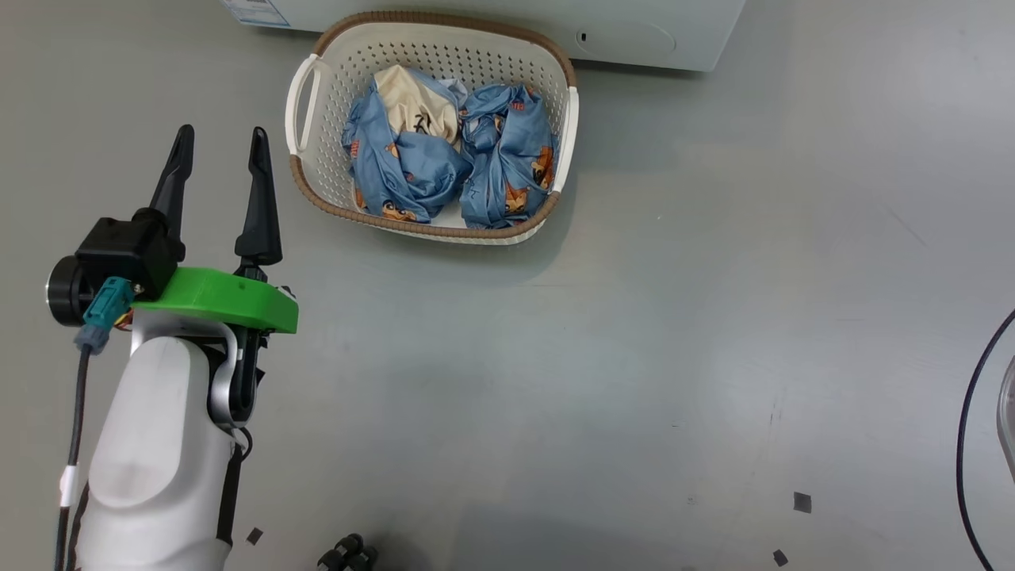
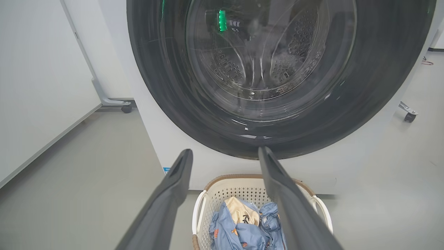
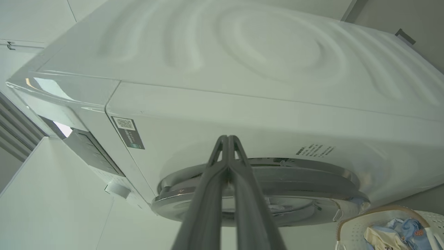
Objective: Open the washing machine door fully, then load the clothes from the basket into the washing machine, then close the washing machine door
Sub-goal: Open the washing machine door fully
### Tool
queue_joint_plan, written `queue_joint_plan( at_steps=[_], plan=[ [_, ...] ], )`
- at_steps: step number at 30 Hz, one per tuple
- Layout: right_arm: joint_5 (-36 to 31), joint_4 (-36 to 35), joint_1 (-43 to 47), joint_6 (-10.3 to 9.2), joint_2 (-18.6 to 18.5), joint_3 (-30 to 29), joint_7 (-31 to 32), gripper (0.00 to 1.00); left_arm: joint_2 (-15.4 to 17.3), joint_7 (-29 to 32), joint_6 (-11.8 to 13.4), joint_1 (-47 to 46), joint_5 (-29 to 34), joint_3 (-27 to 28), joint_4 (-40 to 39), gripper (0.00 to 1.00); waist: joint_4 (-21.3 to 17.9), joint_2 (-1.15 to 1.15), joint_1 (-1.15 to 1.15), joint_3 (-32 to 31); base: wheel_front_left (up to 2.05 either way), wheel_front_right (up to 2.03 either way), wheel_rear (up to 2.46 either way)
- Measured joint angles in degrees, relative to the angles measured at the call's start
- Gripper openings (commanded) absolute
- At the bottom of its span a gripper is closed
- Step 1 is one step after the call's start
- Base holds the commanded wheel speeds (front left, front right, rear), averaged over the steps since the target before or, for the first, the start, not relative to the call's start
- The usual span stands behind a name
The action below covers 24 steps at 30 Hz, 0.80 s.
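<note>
Grey floor [image 1: 634, 357] bears the basket [image 1: 432, 230] of clothes [image 1: 444, 159] by the washing machine [image 1: 515, 24]; left gripper [image 1: 222, 133] wide, empty; right gripper [image 3: 227, 139] closed, empty.

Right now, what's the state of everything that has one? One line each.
washing machine door: across the opening, not swung wide; cannot tell if latched.
basket: upright on the floor before the washing machine, loaded.
clothes: crumpled in the basket.
left gripper: open, empty.
right gripper: shut, empty.

Cream perforated basket [image 1: 349, 59], blue cartoon-print clothes [image 1: 499, 159], white washing machine [image 3: 242, 104]
</note>
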Motion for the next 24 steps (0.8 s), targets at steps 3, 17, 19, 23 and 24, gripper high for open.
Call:
queue_joint_plan(
  at_steps=[3, 17, 19, 23, 24],
  plan=[
    [0.1, -0.2, -0.7, -0.05, 0.5, 1.7, 1.9, 0.00, -0.5, 0.0, 0.0, -0.4, 0.0, -0.5, 0.0, 1.00, 0.8, 0.00, 0.00, 1.2, 0.00, 0.00, 0.00],
    [-3.1, -0.3, -4.9, -0.49, 0.0, 4.9, 3.8, 0.00, -1.6, 0.0, 0.0, -4.3, -0.1, -2.2, -0.2, 1.00, 3.8, 0.00, 0.00, 6.5, 0.00, 0.00, 0.00],
    [-3.7, -0.2, -5.3, -0.49, -0.1, 5.3, 3.8, 0.00, -1.9, 0.0, 0.0, -4.9, -0.1, -2.9, -0.2, 1.00, 4.4, 0.00, 0.00, 7.0, 0.00, 0.00, 0.00],
    [-4.2, 0.7, -6.0, -0.51, 0.2, 5.9, 3.9, 0.00, -2.1, 0.0, -0.2, -5.7, -0.2, -3.0, -0.2, 1.00, 5.5, 0.00, 0.00, 7.8, 0.00, 0.00, 0.00],
    [-4.4, 0.9, -6.2, -0.51, 0.5, 6.2, 3.9, 0.00, -2.1, 0.0, -0.2, -5.8, -0.2, -3.0, -0.2, 1.00, 5.7, 0.00, 0.00, 7.9, 0.00, 0.00, 0.00]
  ],
)
